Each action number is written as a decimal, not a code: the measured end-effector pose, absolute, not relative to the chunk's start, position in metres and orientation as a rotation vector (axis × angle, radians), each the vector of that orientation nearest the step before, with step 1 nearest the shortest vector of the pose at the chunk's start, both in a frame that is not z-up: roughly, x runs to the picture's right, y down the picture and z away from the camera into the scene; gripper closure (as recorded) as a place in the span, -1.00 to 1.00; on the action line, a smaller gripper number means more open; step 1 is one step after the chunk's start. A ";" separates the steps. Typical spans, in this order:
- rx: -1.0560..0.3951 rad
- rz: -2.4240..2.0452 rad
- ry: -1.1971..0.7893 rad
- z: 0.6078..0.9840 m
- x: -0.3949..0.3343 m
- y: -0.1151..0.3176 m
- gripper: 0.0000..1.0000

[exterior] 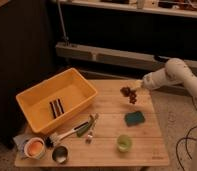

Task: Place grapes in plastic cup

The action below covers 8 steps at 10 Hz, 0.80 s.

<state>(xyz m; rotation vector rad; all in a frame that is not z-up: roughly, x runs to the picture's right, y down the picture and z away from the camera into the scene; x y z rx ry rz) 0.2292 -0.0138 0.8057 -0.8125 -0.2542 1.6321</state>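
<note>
1. At the near edge of the light wooden slatted table [106, 150], in the lower left of the frame, sits a small round bowl with an orange inside [35, 148]. A dark metal cup [59, 154] stands just beside it on its right.
2. Lower centre-right, the small translucent light-green plastic cup [123, 143] stands upright and apart from everything else.
3. Left of it, near the frame's middle, a bundle of long-handled utensils [76, 131], one of them green, lies diagonally on the boards.
4. Farther back and to the right lies a flat teal-green sponge [135, 118].
5. The big yellow rectangular plastic bin [44, 84] fills the left half of the table, with three dark sticks [57, 106] on its floor.
6. Beyond the sponge, right of centre, the small bunch of dark reddish-purple grapes [128, 93] is well apart from the plastic cup. The gripper [135, 88] meets its upper right end, fingers pinched narrow on the bunch. The grapes are clear of the wood.
7. The white robot arm [172, 75] reaches in from the right edge.
</note>
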 end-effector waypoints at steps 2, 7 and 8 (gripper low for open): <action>-0.807 1.622 -0.286 0.754 0.238 -0.030 1.00; -0.759 1.645 -0.163 0.652 0.226 -0.002 1.00; -0.750 1.646 -0.135 0.638 0.219 0.012 1.00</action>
